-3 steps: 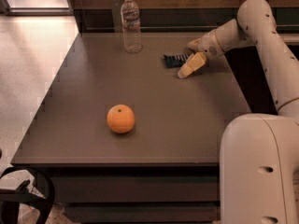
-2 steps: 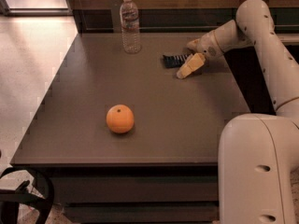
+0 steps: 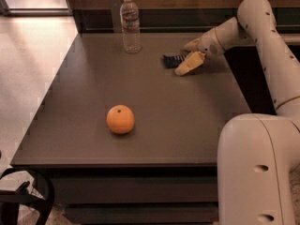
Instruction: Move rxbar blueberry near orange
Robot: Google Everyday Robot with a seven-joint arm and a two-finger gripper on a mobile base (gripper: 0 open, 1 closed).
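the rxbar blueberry (image 3: 172, 60) lies flat on the far right of the table (image 3: 93, 102), well apart from the orange (image 3: 120, 119) near the front. the gripper (image 3: 189, 55) is just beside the bar, fingers spread apart. a water bottle (image 3: 131, 25) stands at the back.

gripper fingers (image 3: 187, 65) apart at rxbar blueberry (image 3: 172, 60), far right of table (image 3: 187, 130), orange (image 3: 120, 119) well apart near front

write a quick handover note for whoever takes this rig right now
Gripper: far right of the table, right at the rxbar blueberry; a firm hold cannot be confirmed.
Rxbar blueberry: lies on the table at the far side.
Orange: near the front edge, left of centre, well apart from the bar.
Done: bar not yet moved near the orange.
Left: secure the bar, carry it over, set it beside the orange.
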